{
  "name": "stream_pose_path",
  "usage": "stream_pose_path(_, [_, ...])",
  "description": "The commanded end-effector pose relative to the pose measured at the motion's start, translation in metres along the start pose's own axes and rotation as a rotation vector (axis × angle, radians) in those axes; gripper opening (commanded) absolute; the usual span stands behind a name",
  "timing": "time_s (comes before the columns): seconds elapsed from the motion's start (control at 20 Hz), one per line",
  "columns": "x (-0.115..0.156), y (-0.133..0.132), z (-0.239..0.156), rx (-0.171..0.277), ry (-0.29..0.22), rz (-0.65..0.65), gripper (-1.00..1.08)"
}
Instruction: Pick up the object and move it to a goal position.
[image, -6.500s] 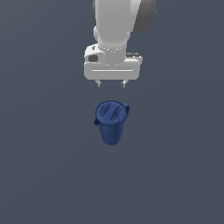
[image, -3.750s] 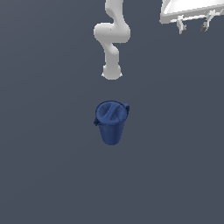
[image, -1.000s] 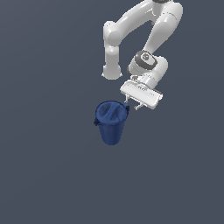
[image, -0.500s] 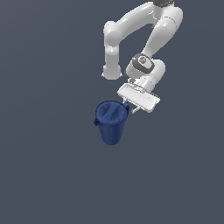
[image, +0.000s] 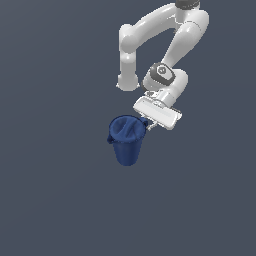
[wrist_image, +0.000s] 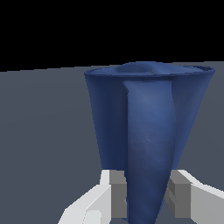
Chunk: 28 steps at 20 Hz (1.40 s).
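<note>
The object, a dark blue bucket-like container (image: 127, 142), stands upright on the grey floor, wide at its rim and narrower at its base. My gripper (image: 148, 125) is at its upper edge on the exterior view's right, tilted toward it. The wrist view is filled by the container (wrist_image: 148, 127), with a raised vertical ridge of its side between my two fingers (wrist_image: 116, 192). The fingers stand open, close on either side of that ridge. I cannot tell whether the pads touch it.
The white arm (image: 150, 35) arches up behind the container and comes down on the exterior view's right. Plain dark grey floor (image: 55, 200) lies all around, with no other object in view.
Over the last second the gripper has crept down and toward the container's rim. The container has not moved. Several seconds ago the arm was high and away from it.
</note>
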<state>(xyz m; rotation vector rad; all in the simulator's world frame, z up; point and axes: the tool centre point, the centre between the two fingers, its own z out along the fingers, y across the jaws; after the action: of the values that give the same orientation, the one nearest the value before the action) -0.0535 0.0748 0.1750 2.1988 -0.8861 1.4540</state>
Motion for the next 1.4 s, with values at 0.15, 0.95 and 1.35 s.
stream_pose_path(0.15, [0.0, 0.0, 0.0, 0.0, -0.001, 0.003, -1.0])
stream_pose_path(0.95, [0.066, -0.007, -0.006, -0.002, 0.0, 0.003, -1.0])
stream_pose_path(1.35, [0.157, -0.018, -0.017, -0.004, 0.002, 0.002, -1.0])
